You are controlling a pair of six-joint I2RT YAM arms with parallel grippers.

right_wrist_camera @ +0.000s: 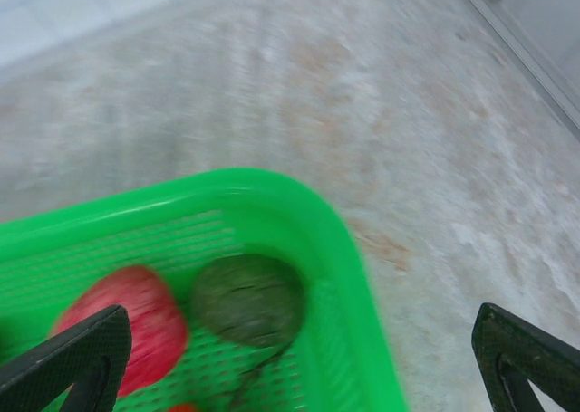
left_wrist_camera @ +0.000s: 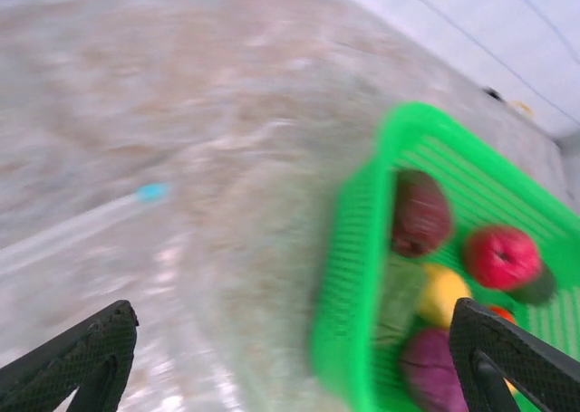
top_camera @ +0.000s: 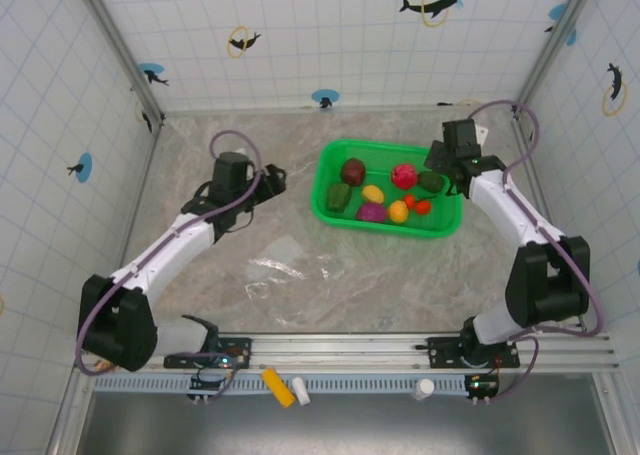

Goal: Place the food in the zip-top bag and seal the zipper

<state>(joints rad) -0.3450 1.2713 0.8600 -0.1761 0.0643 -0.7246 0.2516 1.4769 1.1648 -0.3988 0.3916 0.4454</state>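
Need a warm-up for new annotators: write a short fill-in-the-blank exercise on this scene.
1. Every piece of food lies in the ____ basket.
2. The zip-top bag lies flat on the table, to the near ____ of the basket.
3. The left pincer and the right pincer both stand ____, holding nothing.

Missing words: green; left; open.

Table (top_camera: 240, 155): marbled grey-beige top. Green basket (top_camera: 320, 190) stands on it, far side, right of centre. Clear bag (top_camera: 290, 273) lies flat on it, near side of the basket, apart from it.
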